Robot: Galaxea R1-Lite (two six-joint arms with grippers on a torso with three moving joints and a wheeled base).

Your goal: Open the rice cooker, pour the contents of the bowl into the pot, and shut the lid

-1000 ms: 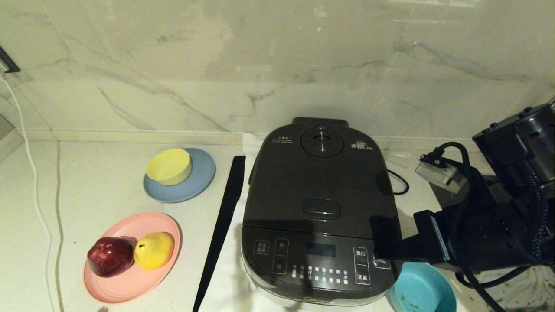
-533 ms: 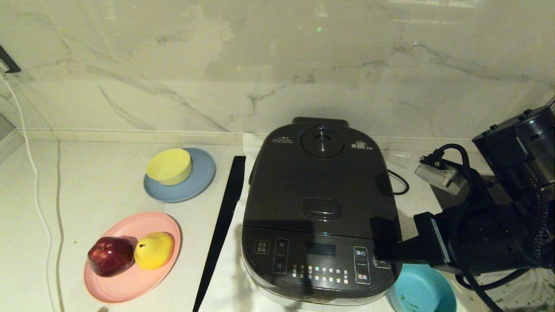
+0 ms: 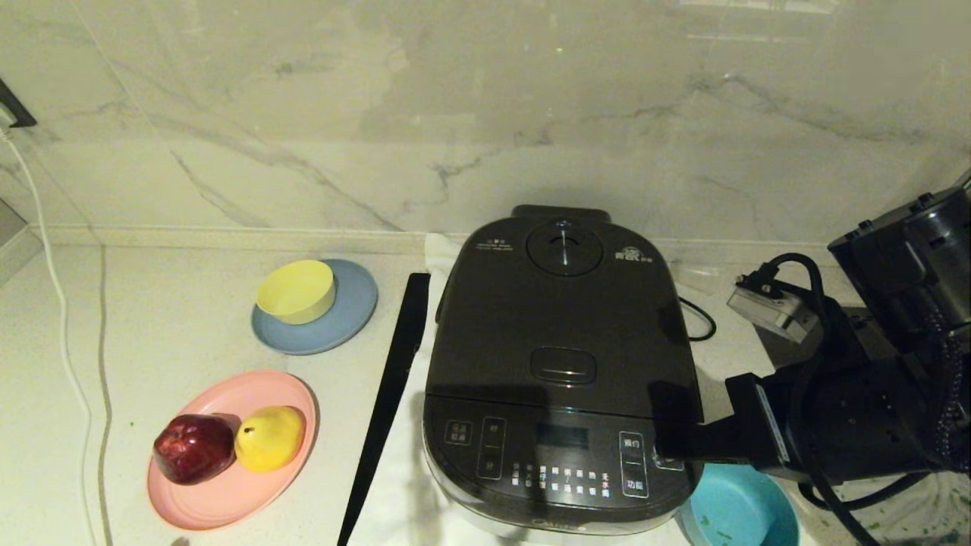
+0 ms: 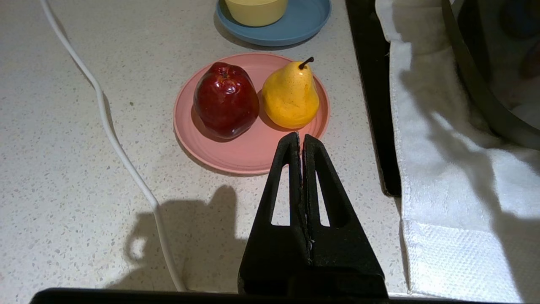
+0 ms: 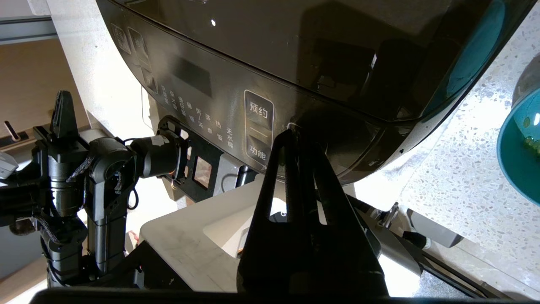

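Note:
The dark rice cooker [image 3: 561, 364] stands mid-counter with its lid [image 3: 561, 303] down, so the pot is hidden inside. My right gripper [image 3: 661, 449] is shut, and its tips [image 5: 295, 133] rest against the right end of the front control panel, beside the white-labelled buttons. The teal bowl [image 3: 740, 512] sits on the counter at the cooker's front right corner, under the right arm. A few green bits [image 5: 529, 141] of the contents lie in it. My left gripper [image 4: 300, 137] is shut and empty, hovering low near the pink plate.
A yellow bowl [image 3: 296, 290] sits on a grey-blue plate [image 3: 349, 318]. The pink plate [image 3: 227, 493] holds a red apple [image 3: 193, 447] and a yellow pear [image 3: 269, 437]. A black strip [image 3: 387, 402] and a white towel [image 4: 443, 169] lie left of the cooker. A white cable [image 3: 68, 364] runs along the far left.
The right arm has stayed over the bowl, with its tips still at the panel. The lid stays down, and nothing has clearly moved.

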